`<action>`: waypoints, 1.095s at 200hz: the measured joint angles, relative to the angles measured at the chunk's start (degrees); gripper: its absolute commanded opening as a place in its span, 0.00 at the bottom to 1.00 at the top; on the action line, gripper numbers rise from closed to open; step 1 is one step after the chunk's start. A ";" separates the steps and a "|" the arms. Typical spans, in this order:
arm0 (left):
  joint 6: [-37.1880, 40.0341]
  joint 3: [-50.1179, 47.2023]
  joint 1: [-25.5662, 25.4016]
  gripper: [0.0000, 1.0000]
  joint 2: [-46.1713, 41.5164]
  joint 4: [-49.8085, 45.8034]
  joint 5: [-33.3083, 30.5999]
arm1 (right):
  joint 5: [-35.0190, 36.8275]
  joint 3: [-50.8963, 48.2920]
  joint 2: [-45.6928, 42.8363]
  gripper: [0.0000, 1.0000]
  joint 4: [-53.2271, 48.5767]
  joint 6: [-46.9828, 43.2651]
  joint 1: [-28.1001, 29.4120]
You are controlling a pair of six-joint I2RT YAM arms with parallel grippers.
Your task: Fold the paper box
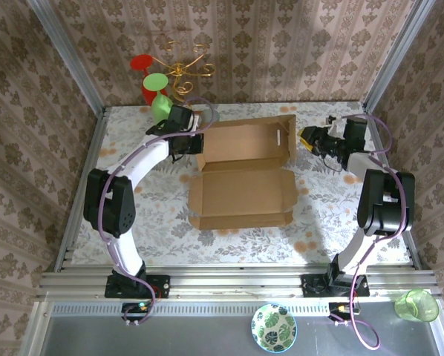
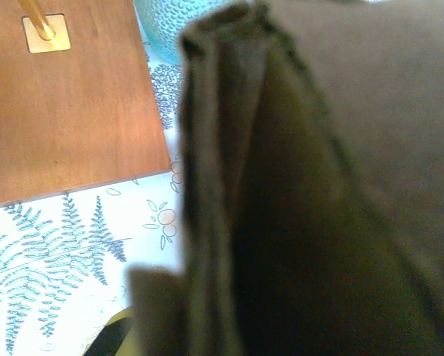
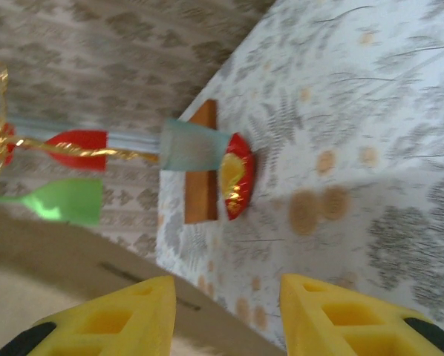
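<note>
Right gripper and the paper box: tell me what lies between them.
Just a narrow strip of bare floral tablecloth separates the right gripper from the paper box, per the top external view.

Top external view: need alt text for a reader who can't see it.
A brown cardboard box lies partly folded on the table, far panel raised. The left tool is at its far-left corner; the right tool is beside its far-right corner.

The surface (image 1: 151,222) wore a pale cloth printed with ferns and flowers. The paper box (image 1: 240,194) lay opened out near its middle, reaching toward the far edge. By the far edge, toward the left corner, stood the wooden base (image 2: 66,111) of a gold wire stand (image 1: 181,68), a teal glass (image 3: 194,147) just beside it.
</note>
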 measured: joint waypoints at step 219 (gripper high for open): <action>2.93 0.02 0.94 0.00 0.35 -0.68 1.64 | 11.13 4.33 -8.11 0.60 -20.52 -25.09 10.75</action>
